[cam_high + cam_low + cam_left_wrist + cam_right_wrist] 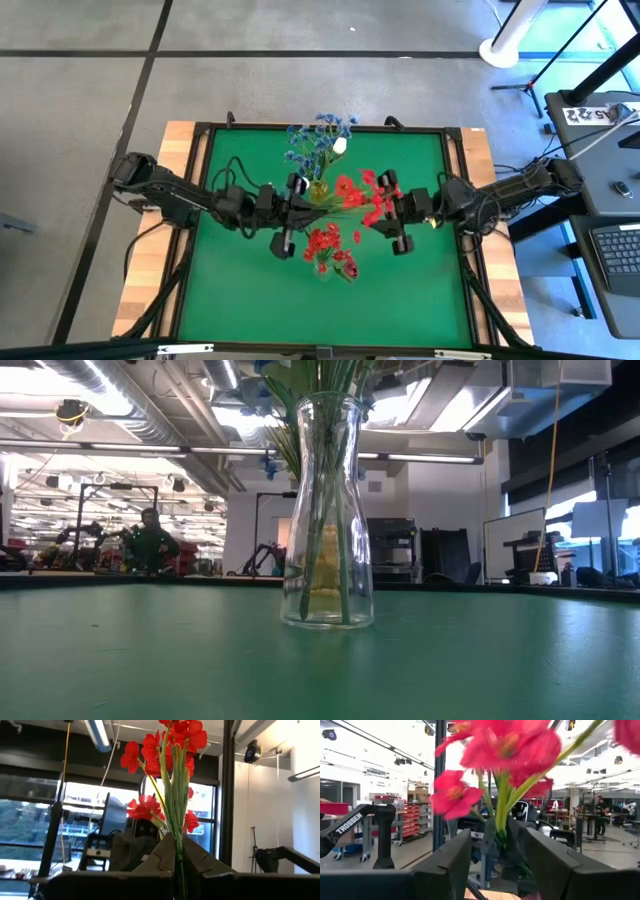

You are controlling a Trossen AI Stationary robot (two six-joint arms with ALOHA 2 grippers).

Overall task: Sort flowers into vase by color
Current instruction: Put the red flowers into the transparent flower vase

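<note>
Green surface (250,290) carries two glass vases: we see the far vase (318,187) holding blue flowers (312,140), the near vase (325,266) holding red sprays (322,240). Our left claw (296,205) is clenched on red flower stems (175,805); the right claw (392,218) sits parted around red blooms (370,195).

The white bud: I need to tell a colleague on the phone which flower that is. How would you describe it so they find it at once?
Start at the green table seen from above and go to the blue flowers near its far edge. The white bud sits at the right edge of that bunch. It is the only white flower on that side; its neighbours are all blue, and the red flowers lie nearer the middle.
</note>
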